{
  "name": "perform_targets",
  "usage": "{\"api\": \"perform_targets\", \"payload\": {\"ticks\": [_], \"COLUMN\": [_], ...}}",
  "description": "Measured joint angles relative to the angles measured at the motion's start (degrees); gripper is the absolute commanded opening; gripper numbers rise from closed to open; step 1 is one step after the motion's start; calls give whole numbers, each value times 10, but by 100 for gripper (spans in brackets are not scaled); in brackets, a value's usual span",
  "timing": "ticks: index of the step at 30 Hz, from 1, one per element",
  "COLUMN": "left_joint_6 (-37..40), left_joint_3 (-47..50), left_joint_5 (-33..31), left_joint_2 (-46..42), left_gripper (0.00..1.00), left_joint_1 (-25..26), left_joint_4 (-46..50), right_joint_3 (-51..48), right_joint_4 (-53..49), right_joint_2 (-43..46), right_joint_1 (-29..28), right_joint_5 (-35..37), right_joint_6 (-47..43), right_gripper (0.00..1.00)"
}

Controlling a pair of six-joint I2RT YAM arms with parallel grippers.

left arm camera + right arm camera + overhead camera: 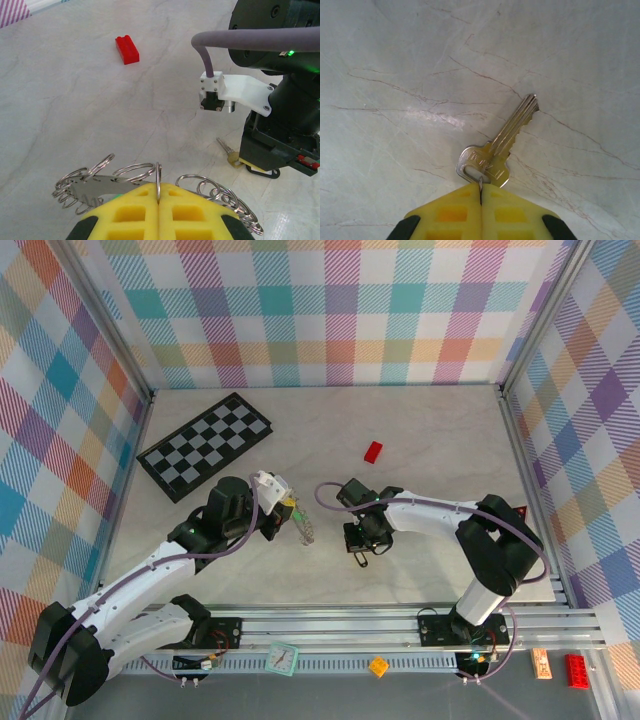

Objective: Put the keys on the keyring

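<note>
The keyring (220,192) is a chain of silver split rings. My left gripper (158,192) is shut on one upright ring of it, and the rest hangs to both sides of the yellow fingertips. A flat toothed silver piece (97,186) lies among the rings on the left. From above, the left gripper (290,508) holds the keyring (306,530) well above the table. A silver key (505,145) lies flat on the table, blade pointing away. My right gripper (481,189) is shut on the rim of its head. The same key (227,152) shows under the right gripper (360,545).
A small red block (373,451) lies on the table beyond the right gripper, also the red block (127,49). A black-and-grey chequerboard (205,445) rests at the back left. Plaid walls close three sides. The right arm's wrist (280,100) stands close to the keyring.
</note>
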State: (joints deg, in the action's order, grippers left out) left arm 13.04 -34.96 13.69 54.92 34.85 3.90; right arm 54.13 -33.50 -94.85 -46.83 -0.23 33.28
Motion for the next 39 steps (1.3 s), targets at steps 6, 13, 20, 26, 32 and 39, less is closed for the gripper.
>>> {"api": "perform_targets", "payload": {"ticks": [6, 13, 20, 26, 32, 39], "left_joint_6": [1, 0, -2, -15, -21, -28], "left_joint_3": [0, 0, 0, 0, 0, -3], "left_joint_5": [0, 7, 36, 54, 71, 83], "left_joint_2": [0, 0, 0, 6, 37, 89], "left_gripper": [0, 0, 0, 0, 0, 0], "left_joint_1": [0, 0, 14, 29, 57, 80], "left_joint_4": [0, 0, 0, 0, 0, -16], "right_joint_3": [5, 3, -51, -82, -98, -106], "right_joint_4": [-13, -21, 37, 88, 129, 153], "right_joint_2": [8, 104, 245, 304, 325, 326], "right_joint_1": [0, 0, 0, 0, 0, 0], "right_joint_5": [7, 13, 3, -28, -66, -101], "right_joint_6": [-4, -46, -146, -237, -304, -348], "right_gripper": [0, 0, 0, 0, 0, 0]}}
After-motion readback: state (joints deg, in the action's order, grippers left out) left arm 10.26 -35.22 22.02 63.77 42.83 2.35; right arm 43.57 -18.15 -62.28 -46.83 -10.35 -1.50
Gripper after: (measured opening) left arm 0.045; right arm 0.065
